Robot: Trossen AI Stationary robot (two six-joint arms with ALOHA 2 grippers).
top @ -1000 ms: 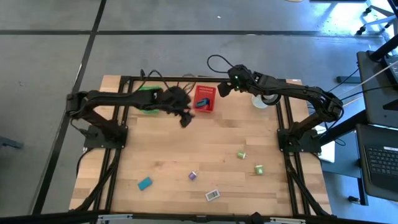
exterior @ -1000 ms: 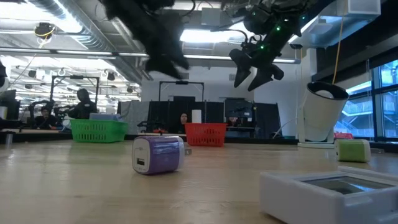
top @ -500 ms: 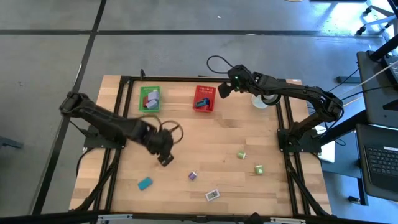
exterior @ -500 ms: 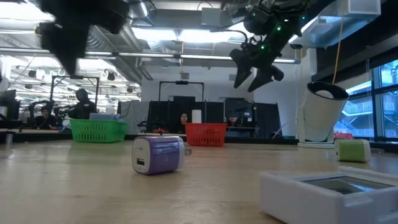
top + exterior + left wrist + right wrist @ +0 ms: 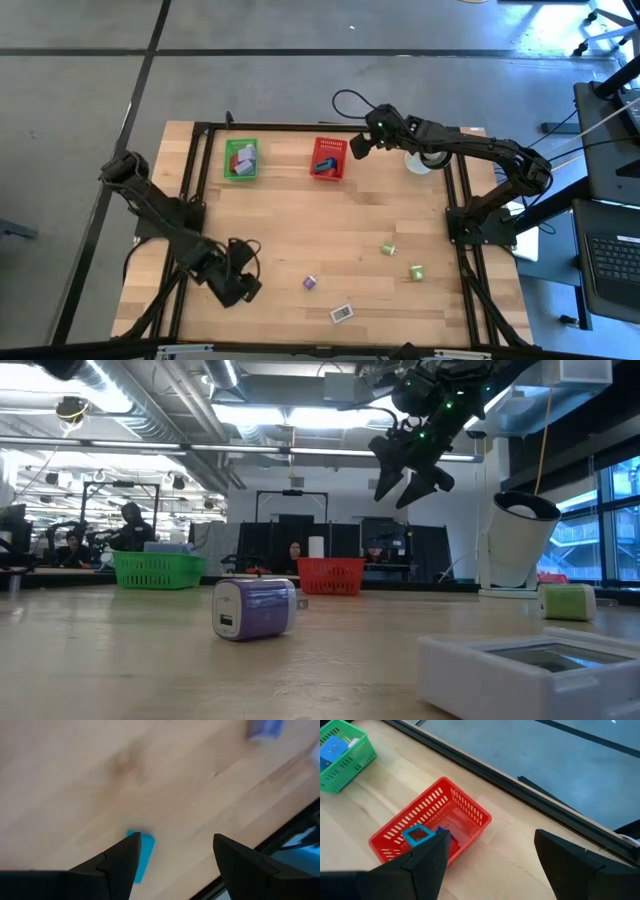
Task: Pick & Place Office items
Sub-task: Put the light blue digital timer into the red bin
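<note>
Hovering near front-left table edge, left tool over teal block.

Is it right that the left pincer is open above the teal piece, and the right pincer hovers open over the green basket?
Not quite: the right pincer hovers open by the red basket, as the right wrist view shows. The left pincer is open above the teal piece.

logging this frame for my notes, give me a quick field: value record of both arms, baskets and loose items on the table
left gripper: open, low over the teal piece, near front left table corner
right gripper: open, empty, raised beside the red basket
green basket: back left, holds several pieces
red basket contents: teal-framed piece and something blue
loose items: lavender block, two green blocks, white flat piece
white cup: back right
</note>
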